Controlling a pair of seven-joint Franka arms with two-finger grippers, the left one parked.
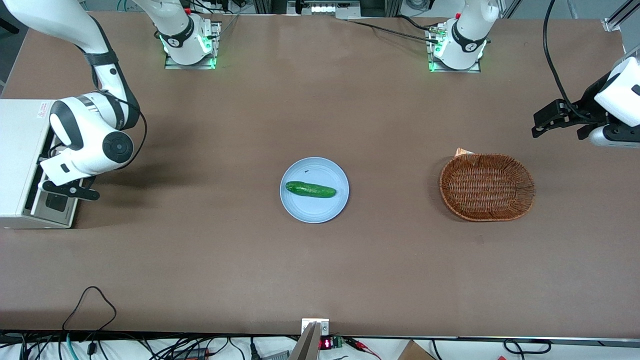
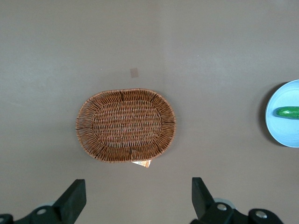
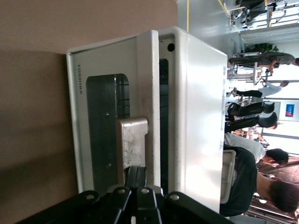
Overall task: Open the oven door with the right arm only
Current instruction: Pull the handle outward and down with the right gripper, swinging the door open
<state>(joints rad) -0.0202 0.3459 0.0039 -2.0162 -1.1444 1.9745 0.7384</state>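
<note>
The white oven (image 1: 20,150) stands at the working arm's end of the table. Its door (image 1: 59,212) faces the table's middle. In the right wrist view the oven door (image 3: 105,135) stands slightly ajar, with a dark gap between its frame and the oven body (image 3: 201,116). The right arm (image 1: 95,135) reaches down in front of the door. My gripper (image 3: 138,171) is shut, its fingers pressed together against the silver bar handle (image 3: 133,140). It also shows in the front view (image 1: 62,189), over the door's top edge.
A light blue plate (image 1: 320,210) with a cucumber (image 1: 310,189) lies mid-table. A wicker basket (image 1: 486,187) lies toward the parked arm's end. Cables hang along the table edge nearest the front camera.
</note>
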